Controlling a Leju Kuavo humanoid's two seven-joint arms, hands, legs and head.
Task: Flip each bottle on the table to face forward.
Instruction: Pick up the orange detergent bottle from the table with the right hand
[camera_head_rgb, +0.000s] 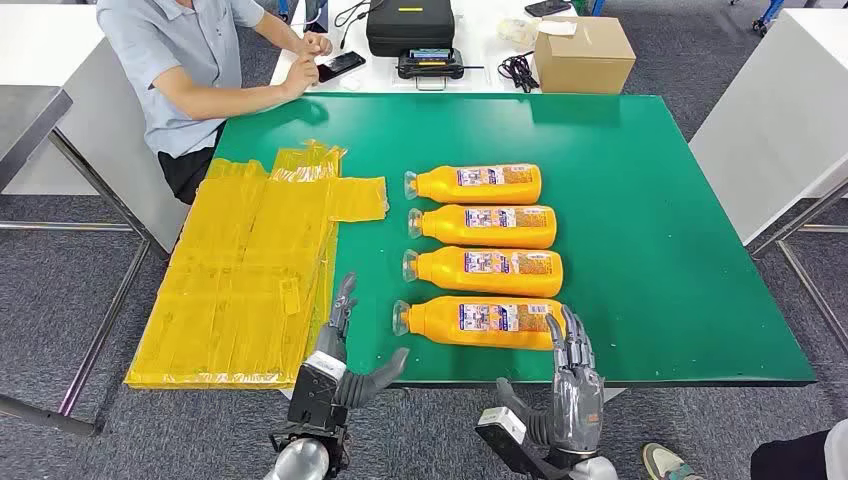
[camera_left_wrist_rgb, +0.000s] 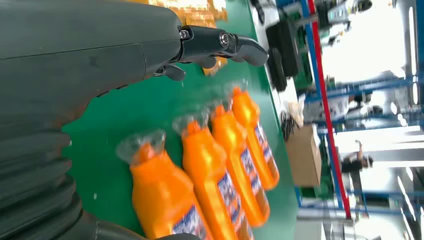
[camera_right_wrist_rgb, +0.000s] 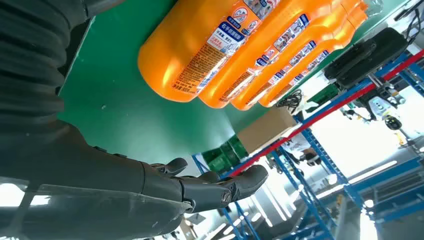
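Four orange bottles (camera_head_rgb: 480, 250) lie side by side in a row on the green table (camera_head_rgb: 680, 260), labels up, so each is easy to reach. The left hand (camera_head_rgb: 340, 345) and right hand (camera_head_rgb: 572, 375) wait at the nearest bottle (camera_head_rgb: 478, 321), fingers apart, holding nothing.

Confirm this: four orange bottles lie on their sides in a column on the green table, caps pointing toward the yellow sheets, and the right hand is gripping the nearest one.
One thing is wrong: the right hand grips nothing. The head view shows it open with fingers spread by the base end of the nearest bottle. The rest holds: four orange bottles lie in a column on the green table, caps toward the yellow sheets.
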